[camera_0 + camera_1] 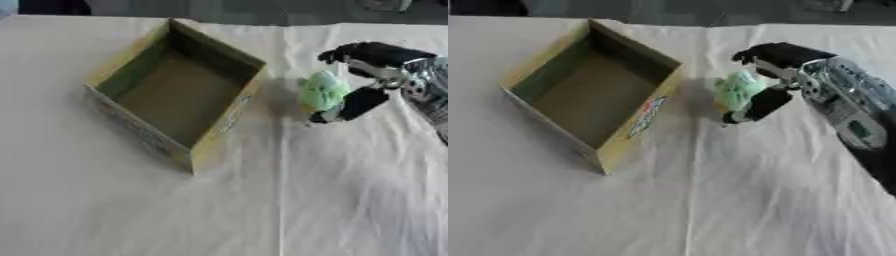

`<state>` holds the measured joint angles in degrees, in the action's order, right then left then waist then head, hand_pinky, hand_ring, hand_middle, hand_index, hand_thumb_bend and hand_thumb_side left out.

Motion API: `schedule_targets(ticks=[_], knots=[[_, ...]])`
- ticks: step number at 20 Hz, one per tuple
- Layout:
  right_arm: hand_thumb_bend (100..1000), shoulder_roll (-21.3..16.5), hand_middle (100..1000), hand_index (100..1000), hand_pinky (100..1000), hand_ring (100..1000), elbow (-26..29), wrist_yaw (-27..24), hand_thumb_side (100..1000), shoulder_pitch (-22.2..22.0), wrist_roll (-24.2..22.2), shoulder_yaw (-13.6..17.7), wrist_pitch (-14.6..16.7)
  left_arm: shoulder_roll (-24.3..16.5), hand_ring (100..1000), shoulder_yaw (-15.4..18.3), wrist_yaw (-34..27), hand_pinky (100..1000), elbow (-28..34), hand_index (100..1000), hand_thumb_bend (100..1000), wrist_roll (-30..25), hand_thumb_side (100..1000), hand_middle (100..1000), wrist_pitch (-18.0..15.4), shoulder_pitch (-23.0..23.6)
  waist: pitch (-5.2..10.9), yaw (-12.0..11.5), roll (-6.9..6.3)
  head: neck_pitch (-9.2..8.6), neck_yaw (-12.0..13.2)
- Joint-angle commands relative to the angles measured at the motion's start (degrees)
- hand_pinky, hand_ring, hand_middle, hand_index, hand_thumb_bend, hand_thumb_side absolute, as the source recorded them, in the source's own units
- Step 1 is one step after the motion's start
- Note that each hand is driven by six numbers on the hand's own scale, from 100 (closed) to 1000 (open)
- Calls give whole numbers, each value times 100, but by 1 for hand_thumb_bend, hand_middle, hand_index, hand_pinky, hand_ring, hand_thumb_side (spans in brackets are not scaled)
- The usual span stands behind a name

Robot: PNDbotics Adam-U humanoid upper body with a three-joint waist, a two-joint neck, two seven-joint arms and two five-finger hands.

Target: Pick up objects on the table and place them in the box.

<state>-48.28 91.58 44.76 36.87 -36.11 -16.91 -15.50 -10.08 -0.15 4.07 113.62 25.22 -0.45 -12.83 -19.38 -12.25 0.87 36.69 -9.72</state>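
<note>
Right hand (367, 75) beside box (223, 122), fingers open around pale green object (324, 90), still on the table. Grasp step. Next: close fingers on the green object.

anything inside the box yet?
Nothing visible in the box: its floor looks bare. The near walls hide a strip of floor along them. The green object is outside, between the right hand's open fingers.

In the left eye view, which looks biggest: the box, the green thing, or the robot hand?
Largest to smallest:
1. box
2. robot hand, the right one
3. green thing, between that hand's open fingers, partly hidden, so it may be slightly bigger than it looks.
</note>
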Motion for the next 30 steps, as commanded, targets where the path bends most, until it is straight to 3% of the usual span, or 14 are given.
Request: schedule_targets(ticks=[1,7,13,18,21,26,30], knots=[[611,-14,880,1000,894,929,-347,150,513,162,5,1,57,-65,570,-21,-16,305,97,784,100,-28,714,677,-6,-32,96,-8,-12,-40,-9],[585,111,860,1000,886,921,-761,321,514,261,60,-57,165,-60,570,-25,-18,305,97,783,100,-30,712,677,2,-32,87,-20,-15,-36,-10],[469,186,829,993,872,903,-951,382,530,301,232,-90,146,-57,571,-27,-19,305,97,783,100,-29,712,676,5,-43,77,-32,-11,-43,-3],[238,213,808,943,857,887,-974,401,545,295,522,-104,39,-56,571,-28,-21,305,97,783,100,-33,712,676,8,-43,72,-31,-11,-42,6],[106,209,811,934,856,884,-948,371,507,294,636,-102,-32,-56,571,-27,-17,305,97,783,100,-37,713,677,8,-39,73,-23,-10,-40,7],[100,161,804,920,855,876,-770,278,452,278,633,-53,-59,-57,572,-21,-12,305,97,783,100,-42,713,677,14,-30,77,-9,-1,-32,23],[100,77,762,866,842,854,-428,247,347,264,686,47,-155,-56,571,-20,-10,305,97,783,100,-37,712,676,22,-25,86,9,11,-36,31]])
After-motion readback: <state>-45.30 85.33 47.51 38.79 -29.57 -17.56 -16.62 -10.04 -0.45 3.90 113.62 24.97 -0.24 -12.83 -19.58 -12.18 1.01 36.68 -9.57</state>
